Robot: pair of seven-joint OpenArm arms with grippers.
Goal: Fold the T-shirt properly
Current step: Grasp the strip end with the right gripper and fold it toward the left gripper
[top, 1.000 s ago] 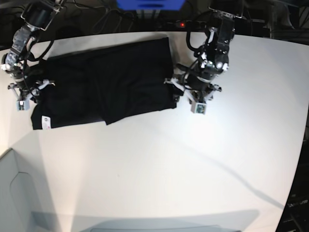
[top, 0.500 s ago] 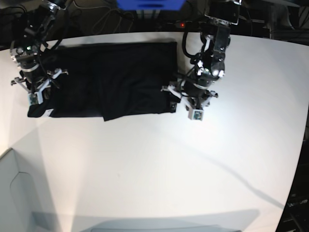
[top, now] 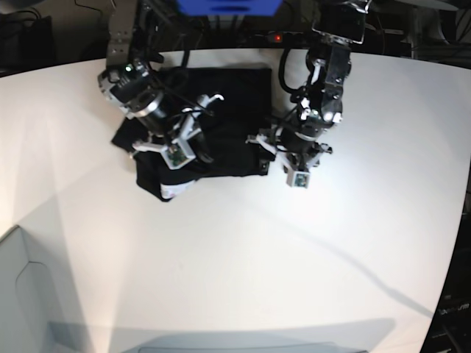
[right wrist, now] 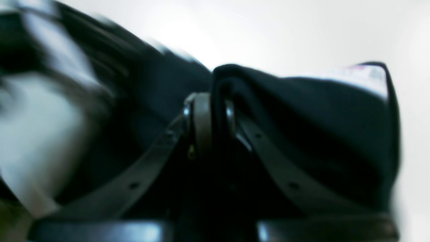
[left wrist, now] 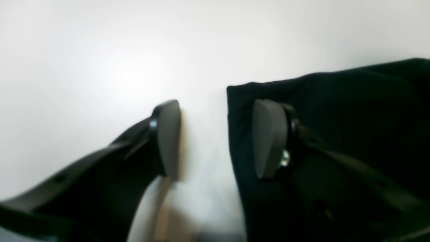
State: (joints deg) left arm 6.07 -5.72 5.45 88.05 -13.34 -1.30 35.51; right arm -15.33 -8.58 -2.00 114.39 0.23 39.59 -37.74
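The black T-shirt lies at the back of the white table, its left part lifted and bunched. In the right wrist view my right gripper is shut on a fold of the T-shirt, and a white tag shows on the raised cloth. Seen from the base, the right gripper hangs over the shirt's left half. My left gripper is open at the T-shirt's right edge, one finger over bare table and the other over the cloth. In the base view the left gripper sits by the shirt's lower right corner.
A blue box and cables lie beyond the table's back edge. The table's curved right edge falls away to dark floor. A grey surface sits at the lower left.
My right arm has swept from the far left toward the middle, carrying the T-shirt's left end over the rest. The left gripper has stayed open at the right edge.
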